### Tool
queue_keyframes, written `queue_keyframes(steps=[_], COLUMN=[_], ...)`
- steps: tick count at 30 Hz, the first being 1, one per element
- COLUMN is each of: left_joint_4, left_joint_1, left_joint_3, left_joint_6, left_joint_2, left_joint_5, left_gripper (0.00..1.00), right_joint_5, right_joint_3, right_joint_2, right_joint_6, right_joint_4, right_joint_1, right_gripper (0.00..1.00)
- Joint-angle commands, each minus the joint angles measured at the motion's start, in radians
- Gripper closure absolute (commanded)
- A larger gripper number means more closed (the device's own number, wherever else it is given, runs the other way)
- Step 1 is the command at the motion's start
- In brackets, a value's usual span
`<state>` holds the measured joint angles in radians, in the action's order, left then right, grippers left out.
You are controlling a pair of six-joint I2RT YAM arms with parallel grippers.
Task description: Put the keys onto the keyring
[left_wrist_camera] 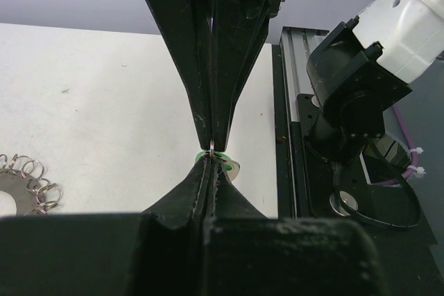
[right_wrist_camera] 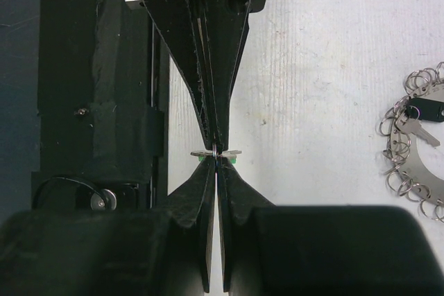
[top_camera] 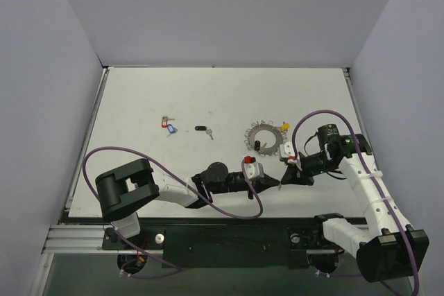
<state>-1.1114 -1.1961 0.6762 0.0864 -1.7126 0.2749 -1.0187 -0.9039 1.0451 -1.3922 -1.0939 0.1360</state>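
Keyring point(top_camera: 270, 132): flat silver ring fringed with wire loops, with a yellow tag point(top_camera: 285, 126) at its far-right edge. It lies on the table point(top_camera: 139, 95), mid-right.
Green key point(left_wrist_camera: 227, 166): silver blade, clamped in the closed jaws of both left gripper point(left_wrist_camera: 211, 147) and right gripper point(right_wrist_camera: 216, 150), near the keyring.
Red and blue keys point(top_camera: 167, 126) and black key point(top_camera: 202, 129): loose, to the left.

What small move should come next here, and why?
Probably open the right gripper. It and the left gripper both appear shut on the same green key, while the keyring lies apart on the table. One gripper likely has to let go before the other can carry the key to it.
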Motion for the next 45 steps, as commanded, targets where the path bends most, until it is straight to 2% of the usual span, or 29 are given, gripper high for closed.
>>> queue_keyframes(steps=[1, 4, 5, 7, 9, 11, 13, 15, 19, 20, 22, 27, 30, 32, 33, 36, 45], left_joint_4=[-0.068, 0.026, 0.069, 0.189, 0.31, 0.462, 0.696, 0.83, 0.958, 0.941, 0.802, 0.176, -0.049, -0.198, -0.302, -0.418, -0.369], left_joint_1=[-0.003, 0.001, 0.007, 0.023, 0.041, 0.052, 0.058, 0.061, 0.063, 0.063, 0.067, 0.082, 0.082, 0.081, 0.081, 0.081, 0.081], left_joint_3=[0.039, 0.054, 0.06, 0.079, 0.092, 0.124, 0.172, 0.218, 0.266, 0.252, 0.177, -0.067, -0.11, -0.13, -0.136, -0.124, -0.083], left_joint_6=[0.007, 0.0, -0.001, -0.002, -0.008, -0.037, -0.069, -0.143, -0.2, -0.2, -0.176, 0.024, 0.116, 0.162, 0.191, 0.207, 0.185], left_joint_2=[0.002, 0.025, 0.045, 0.079, 0.117, 0.154, 0.179, 0.194, 0.217, 0.234, 0.263, 0.274, 0.21, 0.162, 0.141, 0.076, 0.073], left_joint_5=[0.043, 0.055, 0.061, 0.093, 0.116, 0.135, 0.139, 0.141, 0.124, 0.119, 0.127, 0.11, 0.078, 0.057, 0.053, 0.058, 0.079], left_gripper=[1.0, 1.0, 1.0, 1.0, 1.0, 1.0, 1.0, 1.0, 1.0, 1.0, 1.0, 1.0, 1.0, 1.0, 1.0, 1.0, 1.0], right_joint_5=[-0.049, -0.053, -0.058, -0.07, -0.087, -0.103, -0.112, -0.121, -0.159, -0.173, -0.21, -0.279, -0.299, -0.313, -0.319, -0.314, -0.3], right_joint_3=[0.017, 0.017, 0.016, 0.013, 0.011, 0.016, 0.014, 0.014, 0.019, 0.02, 0.02, 0.023, 0.026, 0.033, 0.039, 0.046, 0.049], right_joint_2=[-0.005, -0.007, -0.01, -0.02, -0.037, -0.045, -0.048, -0.048, -0.049, -0.049, -0.051, -0.051, -0.054, -0.053, -0.054, -0.05, -0.049], right_joint_6=[-0.007, -0.004, 0.004, 0.021, 0.025, 0.024, 0.022, 0.022, 0.024, 0.03, 0.039, 0.077, 0.126, 0.156, 0.173, 0.194, 0.2], right_joint_4=[-0.044, -0.043, -0.044, -0.043, -0.046, -0.054, -0.058, -0.061, -0.063, -0.063, -0.061, -0.044, -0.014, 0.006, 0.026, 0.049, 0.072], right_joint_1=[-0.01, -0.015, -0.024, -0.05, -0.081, -0.098, -0.102, -0.102, -0.102, -0.102, -0.102, -0.115, -0.116, -0.118, -0.116, -0.104, -0.101], right_gripper=[1.0, 0.98, 0.91, 0.71, 0.58, 0.52, 0.48, 0.45, 0.42, 0.41, 0.41, 0.42, 0.5, 0.62, 0.63, 0.7, 0.76])
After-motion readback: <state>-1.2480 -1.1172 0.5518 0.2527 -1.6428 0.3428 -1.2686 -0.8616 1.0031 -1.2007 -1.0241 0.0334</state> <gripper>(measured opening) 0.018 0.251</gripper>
